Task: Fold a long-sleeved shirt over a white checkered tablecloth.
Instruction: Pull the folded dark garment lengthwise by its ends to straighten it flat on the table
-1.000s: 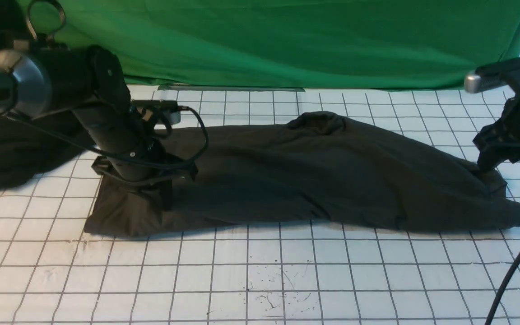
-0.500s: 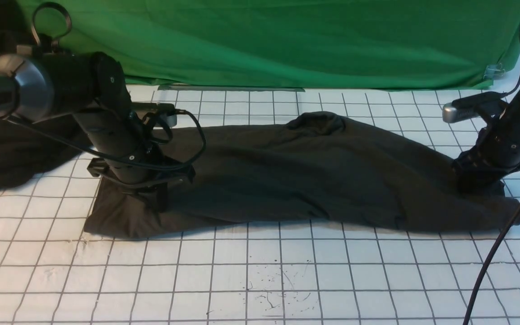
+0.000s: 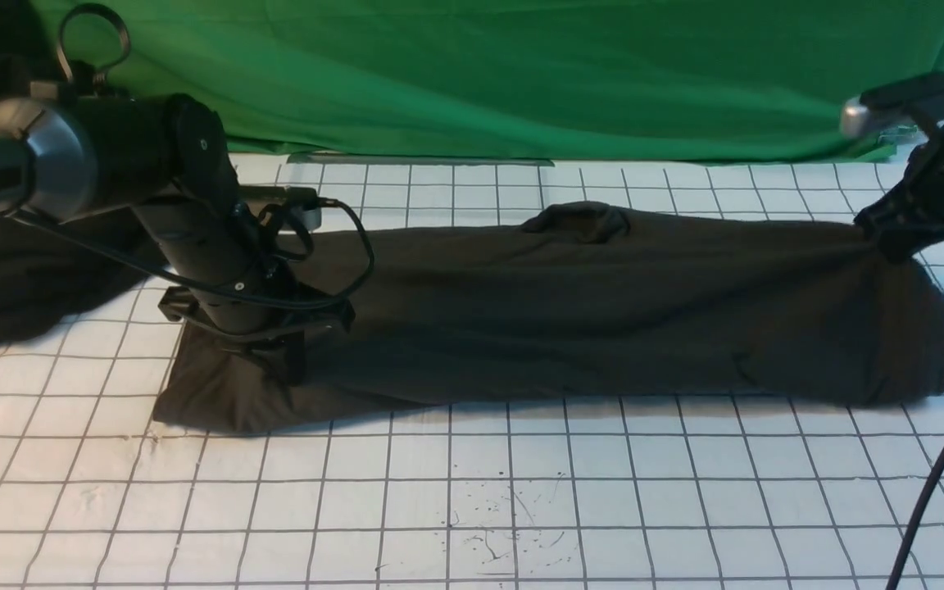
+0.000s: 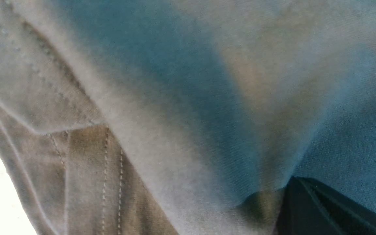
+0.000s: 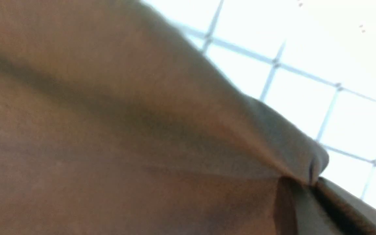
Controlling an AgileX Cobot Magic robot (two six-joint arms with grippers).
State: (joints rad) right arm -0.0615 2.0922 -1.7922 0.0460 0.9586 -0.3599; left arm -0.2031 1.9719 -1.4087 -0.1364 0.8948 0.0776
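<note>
**Shirt gripped at both ends**

The shirt [image 3: 570, 319] lies stretched sideways across the tablecloth [image 3: 472, 492] on the bench. The right end effector [image 3: 890, 242] is clenched on its far right corner, holding that edge raised. The left end effector [image 3: 279, 360] is closed, apparently pinching the left end. Bare grid spreads in front; a green cloth [image 3: 521, 74] bounds the back, a black heap [image 3: 21, 270] the left.

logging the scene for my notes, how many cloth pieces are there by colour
dark grey: 1, the shirt
black: 1, the heap of cloth
green: 1, the backdrop cloth
white with a dark grid: 1, the tablecloth
total: 4
</note>
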